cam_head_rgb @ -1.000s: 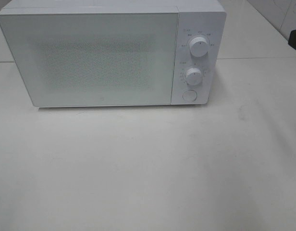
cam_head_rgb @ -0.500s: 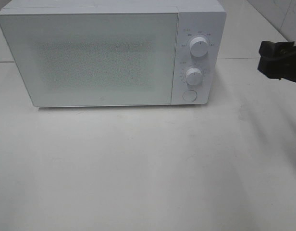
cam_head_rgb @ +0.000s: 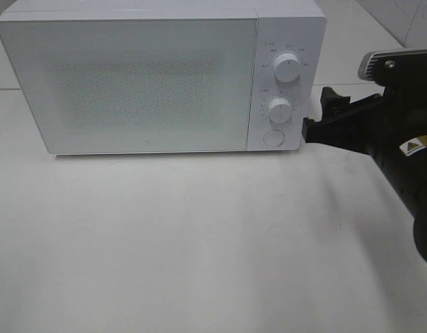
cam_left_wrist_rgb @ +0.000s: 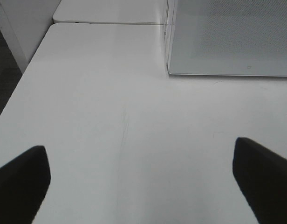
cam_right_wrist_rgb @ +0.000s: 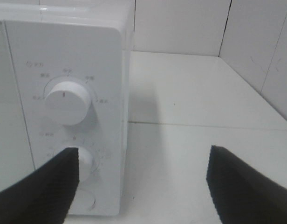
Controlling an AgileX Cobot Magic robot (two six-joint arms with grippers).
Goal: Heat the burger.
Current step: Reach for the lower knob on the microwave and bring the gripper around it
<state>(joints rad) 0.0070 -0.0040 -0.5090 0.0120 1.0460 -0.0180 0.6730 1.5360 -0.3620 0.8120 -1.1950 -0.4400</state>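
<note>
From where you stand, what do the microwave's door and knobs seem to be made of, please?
Microwave door: likely glass, glossy white, with a dotted mesh showing through. Upper knob and lower knob: probably moulded plastic, smooth and evenly white, faint sheen.

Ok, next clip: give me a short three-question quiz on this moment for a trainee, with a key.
1. How many round knobs sit above the round button on the microwave?
2. True or false: the microwave door stands open.
3. The right gripper is: A) shut on a knob; B) open, close to the control panel; C) out of view.
Key: 1) two; 2) false; 3) B.
</note>
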